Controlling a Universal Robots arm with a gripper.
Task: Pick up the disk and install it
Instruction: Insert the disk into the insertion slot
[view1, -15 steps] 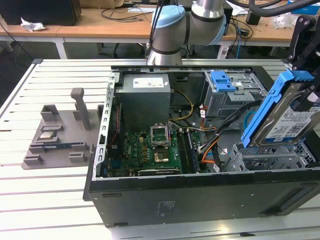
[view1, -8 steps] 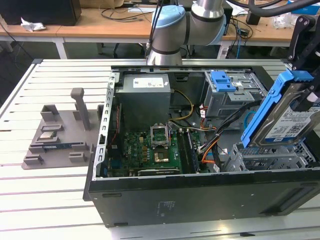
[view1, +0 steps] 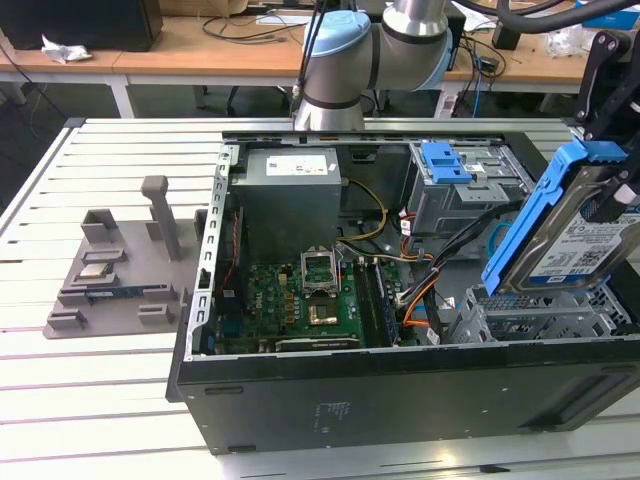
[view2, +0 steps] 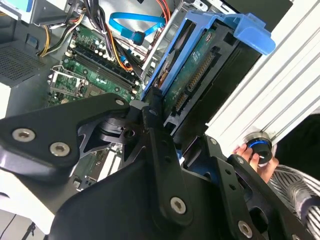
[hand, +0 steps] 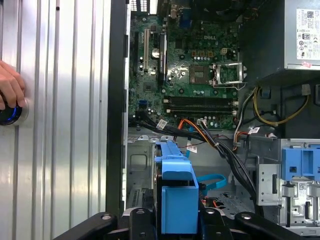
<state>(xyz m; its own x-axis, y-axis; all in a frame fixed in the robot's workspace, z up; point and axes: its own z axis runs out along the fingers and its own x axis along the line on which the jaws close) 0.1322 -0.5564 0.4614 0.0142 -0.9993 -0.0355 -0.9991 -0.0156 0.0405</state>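
The disk (view1: 590, 240), a silver hard drive with a white-and-blue label in a blue plastic bracket, hangs tilted at the exterior view's right. It sits above the metal drive cage (view1: 540, 320) of the open computer case. My gripper (view1: 612, 185) is shut on its upper end. In the second wrist view the black fingers (view2: 150, 130) clamp the disk (view2: 200, 70), whose green circuit-board side and connector face the camera. The first wrist view looks along the disk's blue bracket (hand: 175, 175), held in my gripper (hand: 177, 222), above the case floor and cables.
The open case (view1: 400, 400) holds a motherboard (hand: 190, 65), a power supply (view1: 290, 190), orange and black cables (hand: 210, 140) and a bay with a blue clip (view1: 445, 160). A grey fixture tray (view1: 110, 280) lies to the exterior view's left. A person's hand (hand: 10, 87) rests on a blue-lit button.
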